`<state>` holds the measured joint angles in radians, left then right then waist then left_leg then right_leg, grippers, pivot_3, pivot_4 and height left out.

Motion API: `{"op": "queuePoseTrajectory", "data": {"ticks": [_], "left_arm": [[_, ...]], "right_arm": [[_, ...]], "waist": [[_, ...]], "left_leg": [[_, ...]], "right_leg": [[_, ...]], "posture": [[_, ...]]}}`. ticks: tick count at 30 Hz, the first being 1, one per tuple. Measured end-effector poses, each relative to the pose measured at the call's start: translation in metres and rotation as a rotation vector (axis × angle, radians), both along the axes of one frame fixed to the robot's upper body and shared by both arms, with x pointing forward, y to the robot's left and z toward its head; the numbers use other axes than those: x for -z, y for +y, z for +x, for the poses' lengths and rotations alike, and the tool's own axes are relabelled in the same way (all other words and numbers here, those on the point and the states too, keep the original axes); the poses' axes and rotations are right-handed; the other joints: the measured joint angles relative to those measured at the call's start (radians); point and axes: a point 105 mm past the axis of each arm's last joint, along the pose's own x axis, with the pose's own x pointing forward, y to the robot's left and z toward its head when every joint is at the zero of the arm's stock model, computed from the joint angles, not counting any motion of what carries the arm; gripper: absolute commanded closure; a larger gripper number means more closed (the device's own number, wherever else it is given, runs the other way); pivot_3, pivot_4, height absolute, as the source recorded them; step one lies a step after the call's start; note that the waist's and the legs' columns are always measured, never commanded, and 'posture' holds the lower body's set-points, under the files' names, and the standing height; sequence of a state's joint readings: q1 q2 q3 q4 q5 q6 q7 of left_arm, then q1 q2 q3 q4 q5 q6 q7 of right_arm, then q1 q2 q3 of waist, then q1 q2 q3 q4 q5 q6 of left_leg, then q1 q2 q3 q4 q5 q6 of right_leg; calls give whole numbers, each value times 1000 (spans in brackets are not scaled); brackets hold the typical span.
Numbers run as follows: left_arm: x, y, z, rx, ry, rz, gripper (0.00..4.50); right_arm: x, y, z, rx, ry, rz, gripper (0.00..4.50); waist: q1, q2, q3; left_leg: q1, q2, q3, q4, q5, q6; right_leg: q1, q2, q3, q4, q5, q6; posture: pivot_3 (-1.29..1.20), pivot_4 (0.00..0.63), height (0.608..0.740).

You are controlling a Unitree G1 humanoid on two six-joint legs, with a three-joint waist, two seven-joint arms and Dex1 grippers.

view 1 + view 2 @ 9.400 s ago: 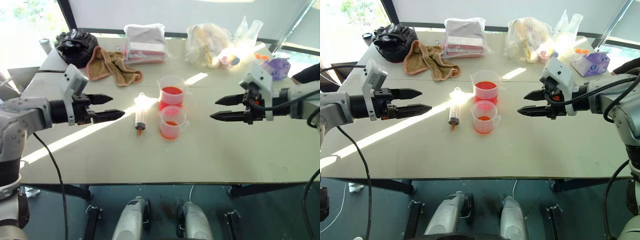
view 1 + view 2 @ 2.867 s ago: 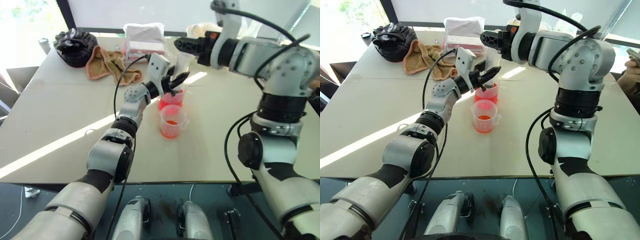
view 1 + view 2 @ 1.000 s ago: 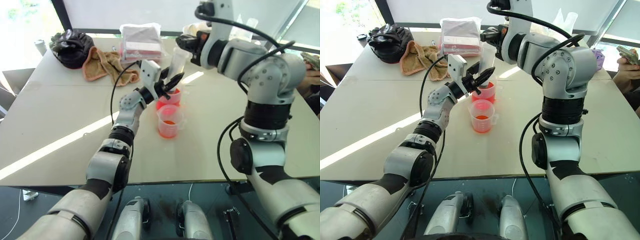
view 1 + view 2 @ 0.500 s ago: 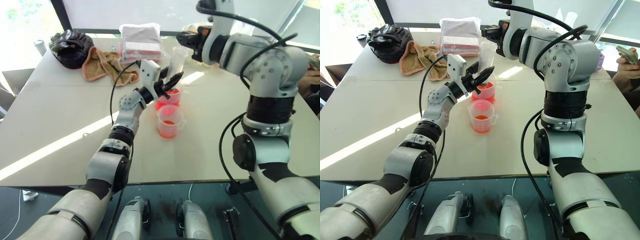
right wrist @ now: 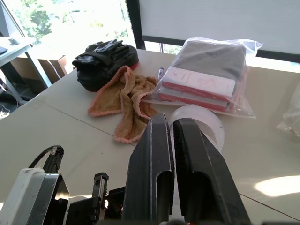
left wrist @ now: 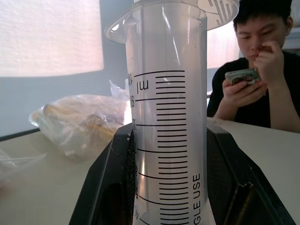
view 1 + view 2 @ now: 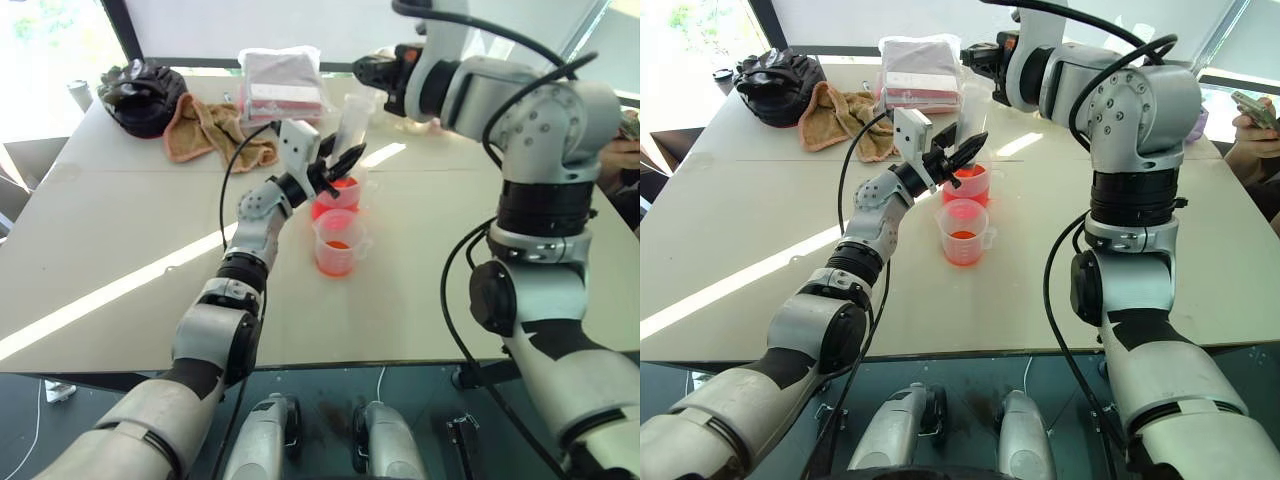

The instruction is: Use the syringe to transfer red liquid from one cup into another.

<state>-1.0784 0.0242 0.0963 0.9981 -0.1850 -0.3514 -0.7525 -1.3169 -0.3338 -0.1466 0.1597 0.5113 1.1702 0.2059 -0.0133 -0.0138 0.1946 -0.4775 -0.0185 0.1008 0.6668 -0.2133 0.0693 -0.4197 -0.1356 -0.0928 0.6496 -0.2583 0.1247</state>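
Left claw (image 7: 345,160) clamps the large clear plastic syringe (image 6: 171,117) upright over the wider clear beaker of red liquid (image 7: 343,190), likely to draw. Right claw (image 5: 172,140), closed, pinches its ring-ended plunger (image 5: 199,123) above. Narrower beaker (image 7: 339,241) waits alongside on the pale surface (image 7: 130,260).

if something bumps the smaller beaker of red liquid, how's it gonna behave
The smaller beaker is thin clear plastic and only part full, so probably light and easy to slide. Standing on the smooth table, it might tip and spill.
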Motion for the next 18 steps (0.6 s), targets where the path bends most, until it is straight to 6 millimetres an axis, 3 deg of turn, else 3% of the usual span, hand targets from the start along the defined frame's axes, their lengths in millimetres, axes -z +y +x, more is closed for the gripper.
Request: {"op": "queuePoseTrajectory", "data": {"ticks": [18], "left_arm": [[0, 0, 1, -2, 7, -1, 3125]], "right_arm": [[-4, -2, 2, -4, -11, -8, 4455]], "waist": [[0, 0, 0]], "left_leg": [[0, 0, 0, 0, 0, 0]], "right_leg": [[0, 0, 0, 0, 0, 0]], "posture": [[0, 150, 740]]}}
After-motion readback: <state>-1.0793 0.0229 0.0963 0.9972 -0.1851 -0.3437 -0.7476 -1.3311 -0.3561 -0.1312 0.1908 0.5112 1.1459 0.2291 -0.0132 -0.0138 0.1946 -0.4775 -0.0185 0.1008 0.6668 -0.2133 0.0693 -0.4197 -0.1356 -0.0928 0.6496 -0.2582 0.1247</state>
